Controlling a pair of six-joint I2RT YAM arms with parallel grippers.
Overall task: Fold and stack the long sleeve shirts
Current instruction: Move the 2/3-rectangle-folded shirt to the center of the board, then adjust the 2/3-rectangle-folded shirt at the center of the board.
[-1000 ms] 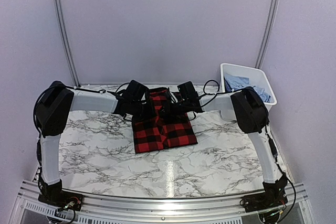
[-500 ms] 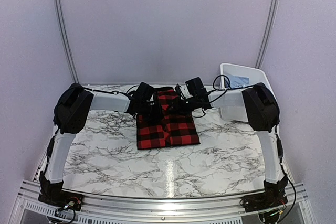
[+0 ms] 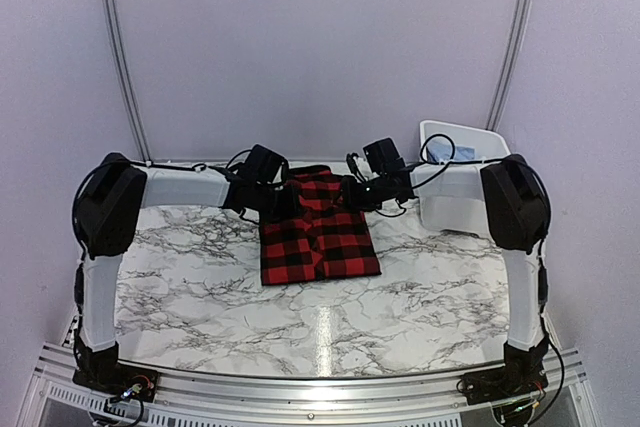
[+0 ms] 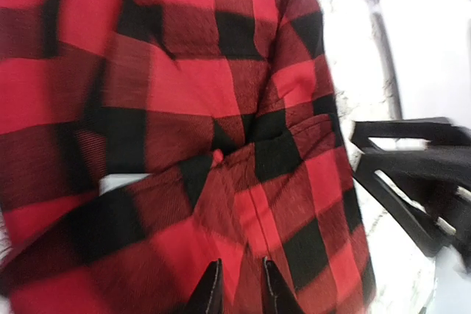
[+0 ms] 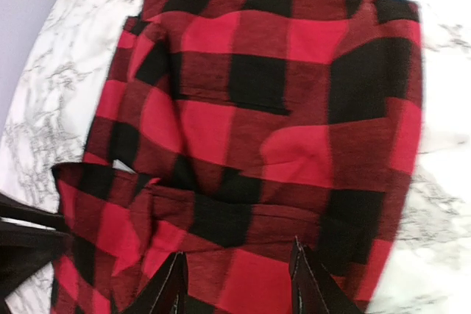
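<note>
The red-and-black check shirt (image 3: 320, 237) lies folded in a rectangle on the marble table, collar toward the far edge. It fills the left wrist view (image 4: 191, 108) and the right wrist view (image 5: 265, 101). My left gripper (image 3: 282, 203) hovers over the shirt's far left part, its jaws a narrow gap apart with nothing between them (image 4: 241, 290). My right gripper (image 3: 358, 193) hovers over the far right part, its jaws a bit less than half open and empty (image 5: 239, 284). A bit of light blue shirt (image 3: 438, 154) shows inside the tub.
A white plastic tub (image 3: 470, 139) stands at the back right, partly behind my right arm. The marble table (image 3: 200, 277) has a metal rail along its near edge. White walls close in the back and both sides.
The shirt has slid a little toward the far right and now lies still. The right gripper has pulled away to the right and a little toward the far edge, and the left elbow has swung back to the left.
</note>
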